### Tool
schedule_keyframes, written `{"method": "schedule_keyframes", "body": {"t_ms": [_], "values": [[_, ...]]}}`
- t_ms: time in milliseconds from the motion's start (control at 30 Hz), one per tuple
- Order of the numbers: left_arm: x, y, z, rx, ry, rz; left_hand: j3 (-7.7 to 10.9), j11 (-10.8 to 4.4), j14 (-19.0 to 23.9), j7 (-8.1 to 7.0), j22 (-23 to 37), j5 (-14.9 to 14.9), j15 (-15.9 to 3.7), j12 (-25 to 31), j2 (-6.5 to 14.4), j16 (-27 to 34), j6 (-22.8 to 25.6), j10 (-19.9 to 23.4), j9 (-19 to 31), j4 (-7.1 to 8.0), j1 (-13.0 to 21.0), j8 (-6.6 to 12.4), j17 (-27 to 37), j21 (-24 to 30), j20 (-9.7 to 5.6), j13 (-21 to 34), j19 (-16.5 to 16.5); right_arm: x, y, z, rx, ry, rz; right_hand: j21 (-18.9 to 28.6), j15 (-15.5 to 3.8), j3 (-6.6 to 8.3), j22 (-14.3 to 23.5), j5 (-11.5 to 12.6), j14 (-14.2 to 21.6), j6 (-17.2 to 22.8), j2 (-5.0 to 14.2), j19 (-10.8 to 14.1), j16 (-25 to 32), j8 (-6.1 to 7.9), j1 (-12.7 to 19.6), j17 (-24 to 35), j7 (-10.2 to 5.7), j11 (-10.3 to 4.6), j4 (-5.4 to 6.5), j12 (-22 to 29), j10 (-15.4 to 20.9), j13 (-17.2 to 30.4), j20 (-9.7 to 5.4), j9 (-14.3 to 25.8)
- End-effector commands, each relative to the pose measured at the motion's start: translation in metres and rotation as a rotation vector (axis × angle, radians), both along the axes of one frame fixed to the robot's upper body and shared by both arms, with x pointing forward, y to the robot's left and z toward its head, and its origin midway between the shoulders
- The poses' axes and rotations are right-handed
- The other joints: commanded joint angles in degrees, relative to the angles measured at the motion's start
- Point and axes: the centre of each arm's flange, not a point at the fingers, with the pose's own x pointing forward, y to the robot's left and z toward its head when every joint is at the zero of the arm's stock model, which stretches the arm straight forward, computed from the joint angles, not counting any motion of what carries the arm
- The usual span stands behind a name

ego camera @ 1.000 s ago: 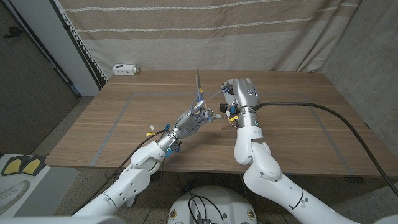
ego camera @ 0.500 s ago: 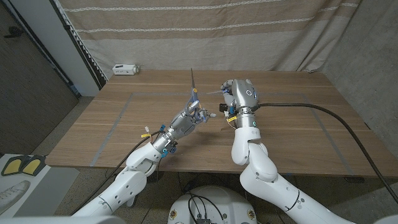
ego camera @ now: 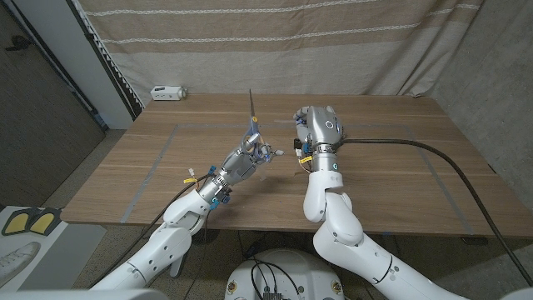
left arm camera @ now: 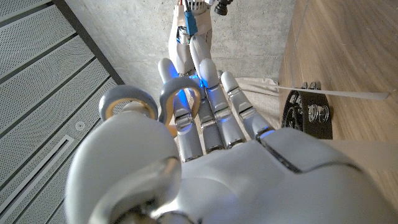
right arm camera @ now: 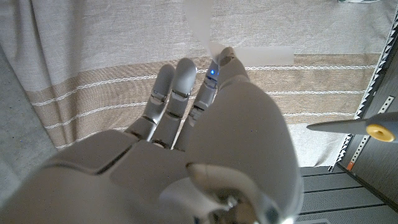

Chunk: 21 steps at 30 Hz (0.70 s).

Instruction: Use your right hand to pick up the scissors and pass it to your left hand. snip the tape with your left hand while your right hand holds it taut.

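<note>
While both arms are raised over the wooden table (ego camera: 383, 158), notes as follows.

Left hand (ego camera: 248, 157): fingers curled through the handle loops of the scissors (ego camera: 252, 119), gripping them; blades point up and away, above mid-table.

Right hand (ego camera: 312, 125): held just beside the scissors, fingers loosely bent; a pale strip of tape (right arm camera: 249, 55) sits at the fingertips, seemingly pinched, though that view is blurred.

Tape dispenser (left arm camera: 309, 113): on the table, strip drawn out.

- Left hand (ego camera: 248, 157) raised over the table's middle, fingers (left arm camera: 214, 106) curled, gripping.
- Right hand (ego camera: 310, 125) raised just beside it, fingers (right arm camera: 174, 93) seemingly pinched together.
</note>
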Motion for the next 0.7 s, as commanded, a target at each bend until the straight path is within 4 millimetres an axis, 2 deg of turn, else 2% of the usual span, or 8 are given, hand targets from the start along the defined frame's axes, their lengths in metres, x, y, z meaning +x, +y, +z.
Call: {"method": "schedule_keyframes", "body": {"t_ms": [33, 433, 700], "values": [[0.0000, 0.0121, -0.0007, -0.007, 0.003, -0.015, -0.13, -11.91, 0.52, -0.03, 0.09, -0.10, -7.74, 0.27, 0.24, -0.25, 0.78, 12.28, -0.67, -0.08, 1.21, -0.46, 0.21, 0.38, -4.78, 0.23, 0.44, -0.0042, 0.0127, 0.0000, 0.007, -0.005, -0.011, 0.21, -6.60, 0.04, -0.02, 0.60, -0.14, 0.31, 0.25, 0.41, 0.45, -0.03, -0.21, -0.12, -0.12, -3.16, 0.34, 0.21, 3.38, 3.07, -3.74, 0.27], [-0.0041, 0.0158, 0.0009, -0.003, -0.020, -0.018, -0.32, -11.91, 0.91, 0.25, -0.07, -0.48, -7.73, 0.21, 0.16, -0.69, 1.07, 12.52, -1.03, 0.01, 1.82, -0.83, 0.50, 0.42, -4.77, 0.76, 0.42, -0.0109, 0.0154, -0.0010, 0.022, -0.033, -0.015, 0.22, -6.59, 0.00, -0.03, 0.59, -0.19, 0.35, 0.19, 0.43, 0.60, -0.09, -0.23, -0.28, -0.11, -3.27, 0.32, 0.12, 3.43, 3.15, -3.73, 0.31], [-0.0048, 0.0108, 0.0008, -0.010, -0.025, 0.003, -0.39, -11.91, 0.94, 0.30, -0.11, -0.58, -7.74, 0.31, 0.12, -0.83, 1.06, 12.57, -0.81, 0.01, 2.12, -0.82, 0.65, 0.45, -4.80, 1.21, 0.40, -0.0090, 0.0109, -0.0013, 0.021, -0.020, 0.013, 0.23, -6.59, 0.01, -0.04, 0.60, -0.16, 0.36, 0.21, 0.50, 0.72, -0.13, -0.22, -0.31, -0.19, -3.21, 0.31, 0.08, 3.45, 3.20, -3.75, 0.32]]}}
